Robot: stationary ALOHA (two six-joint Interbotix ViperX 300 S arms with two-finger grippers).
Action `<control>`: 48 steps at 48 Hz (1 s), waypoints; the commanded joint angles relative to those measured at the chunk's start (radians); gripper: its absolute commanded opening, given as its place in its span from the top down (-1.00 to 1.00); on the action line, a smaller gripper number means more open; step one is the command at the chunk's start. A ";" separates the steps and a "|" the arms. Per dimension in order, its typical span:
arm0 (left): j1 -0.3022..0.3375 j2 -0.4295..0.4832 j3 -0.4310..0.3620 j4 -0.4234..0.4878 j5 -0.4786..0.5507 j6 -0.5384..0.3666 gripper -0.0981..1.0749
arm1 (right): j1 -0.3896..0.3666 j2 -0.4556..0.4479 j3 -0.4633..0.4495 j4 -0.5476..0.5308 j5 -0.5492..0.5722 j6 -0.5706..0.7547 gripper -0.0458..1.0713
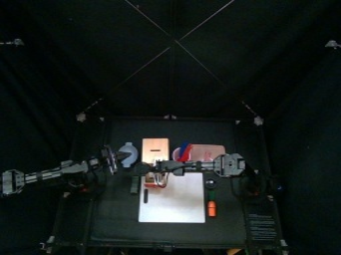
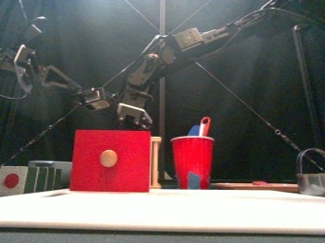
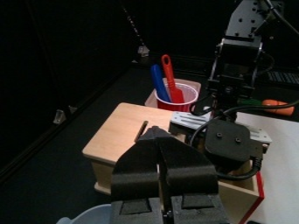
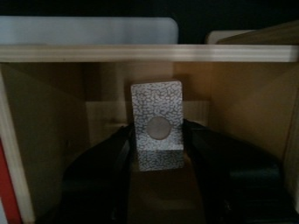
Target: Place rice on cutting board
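The rice (image 4: 158,103) stands upright inside the wooden box (image 4: 47,87), showing a grey speckled face with a round mark. My right gripper (image 4: 159,140) reaches into the box's open front and its jaws press on both sides of the packet. In the top view the right gripper (image 1: 158,175) sits at the box's front, over the far edge of the white cutting board (image 1: 180,204). My left gripper (image 3: 163,166) hovers with jaws together to the left of the box; it also shows in the top view (image 1: 127,157).
A red cup (image 1: 184,151) with a blue and a red utensil stands right of the box (image 1: 156,147). A small bright-orange object (image 1: 210,209) lies just right of the board. The box's red door (image 2: 110,161) with a knob faces the front.
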 commanded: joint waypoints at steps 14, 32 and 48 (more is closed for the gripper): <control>0.002 0.005 -0.017 -0.002 -0.009 0.000 0.64 | 0.000 -0.101 -0.077 0.009 0.048 0.003 -0.34; 0.002 0.005 -0.018 -0.002 -0.009 0.000 0.64 | 0.006 -0.152 -0.121 0.009 0.164 0.014 -0.33; 0.002 0.005 -0.021 0.000 -0.009 0.000 0.64 | 0.032 -0.262 -0.097 -0.048 0.241 0.150 -0.33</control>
